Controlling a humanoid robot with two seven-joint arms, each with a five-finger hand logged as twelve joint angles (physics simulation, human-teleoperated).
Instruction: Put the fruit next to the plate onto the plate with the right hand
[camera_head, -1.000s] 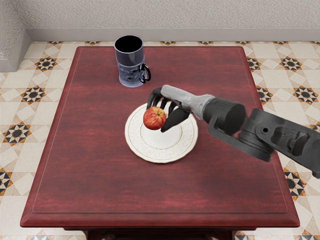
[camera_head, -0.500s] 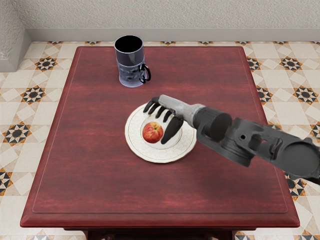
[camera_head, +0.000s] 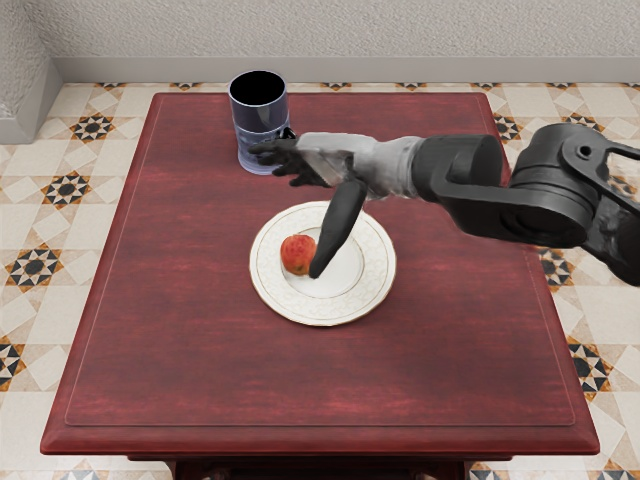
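Okay, apple (camera_head: 296, 254) sits on the white plate (camera_head: 365, 300), left of centre, with nothing gripping it. Right hand (camera_head: 318, 160) hovers over the plate's far rim, fingers spread and empty. One digit (camera_head: 336, 222) angles down just beside the apple, and the mug (camera_head: 258, 120) stands behind.

1. The plate (camera_head: 376, 286) lay near the middle of the counter (camera_head: 190, 340), well apart from every edge.
2. The apple (camera_head: 297, 254) sat on the plate, left of its centre.
3. The mug (camera_head: 258, 120) stood behind the plate, near the counter's far edge.
4. The right robot hand (camera_head: 308, 162) hung over the plate's far rim, just beside the mug.
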